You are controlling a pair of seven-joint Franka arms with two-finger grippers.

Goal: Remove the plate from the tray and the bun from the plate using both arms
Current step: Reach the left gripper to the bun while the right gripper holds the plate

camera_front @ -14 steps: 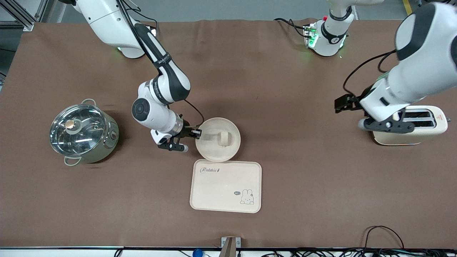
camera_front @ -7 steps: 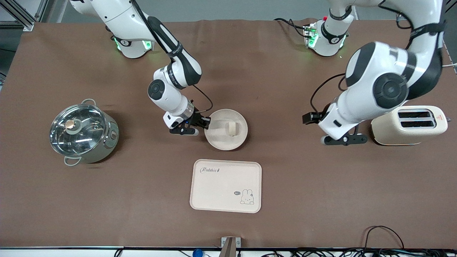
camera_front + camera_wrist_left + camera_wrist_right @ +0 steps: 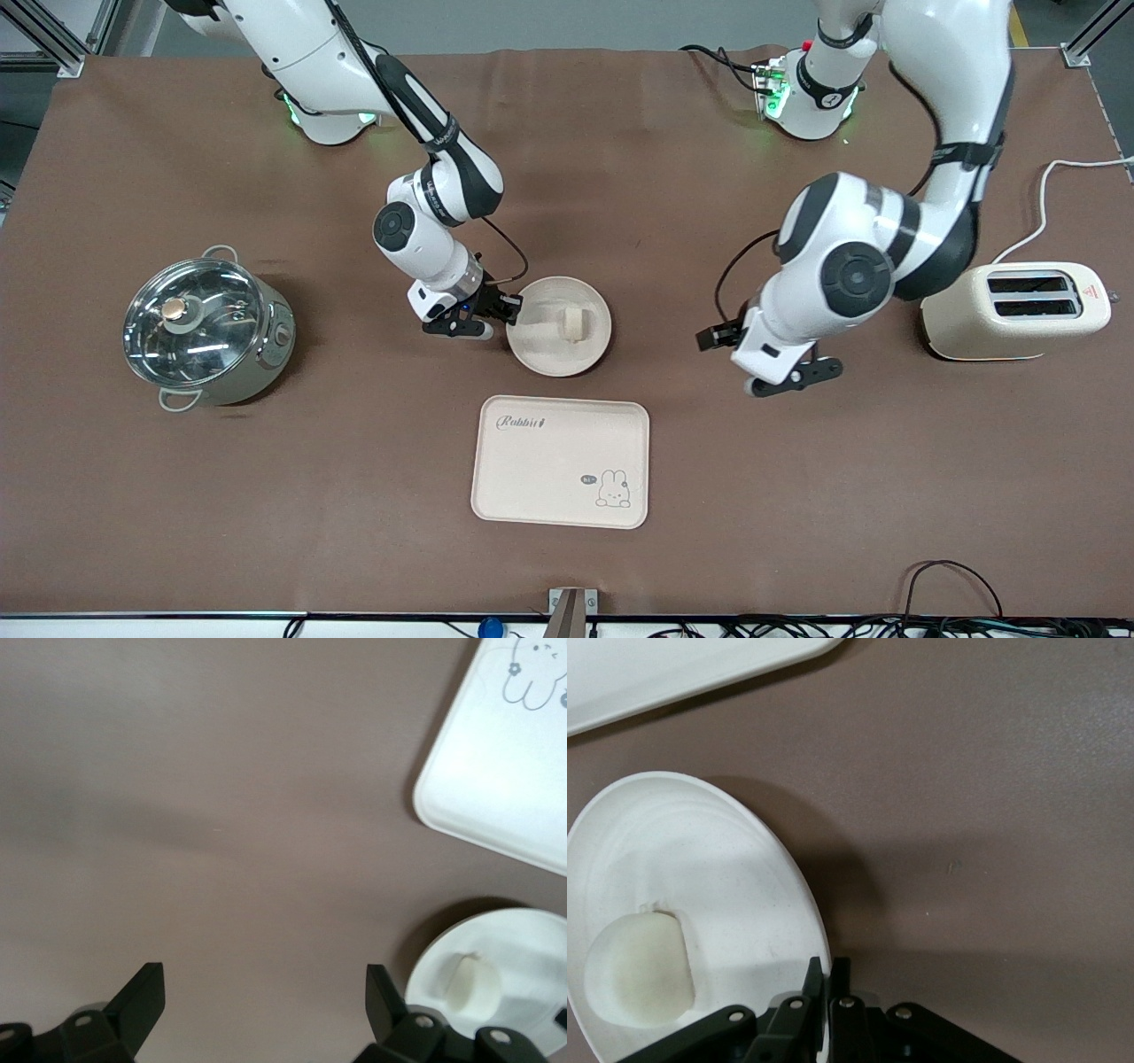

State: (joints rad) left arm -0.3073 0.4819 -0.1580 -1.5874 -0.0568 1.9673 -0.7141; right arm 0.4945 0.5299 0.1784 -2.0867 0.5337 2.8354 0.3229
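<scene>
The round cream plate is close above the brown table, just farther from the front camera than the tray. The small pale bun stands on it. My right gripper is shut on the plate's rim at the side toward the right arm's end. The right wrist view shows its fingers pinching the rim, with the plate and bun beside them. My left gripper is open and empty, well above bare table between plate and toaster. Its wrist view shows the wide-apart fingers, the plate and bun.
The rectangular cream tray with a rabbit drawing lies nearer the front camera than the plate. A steel pot with a glass lid stands toward the right arm's end. A cream toaster stands toward the left arm's end.
My right gripper has carried the plate with the bun away from the tray's edge and lower. My left arm has swung from the toaster down toward the plate.
</scene>
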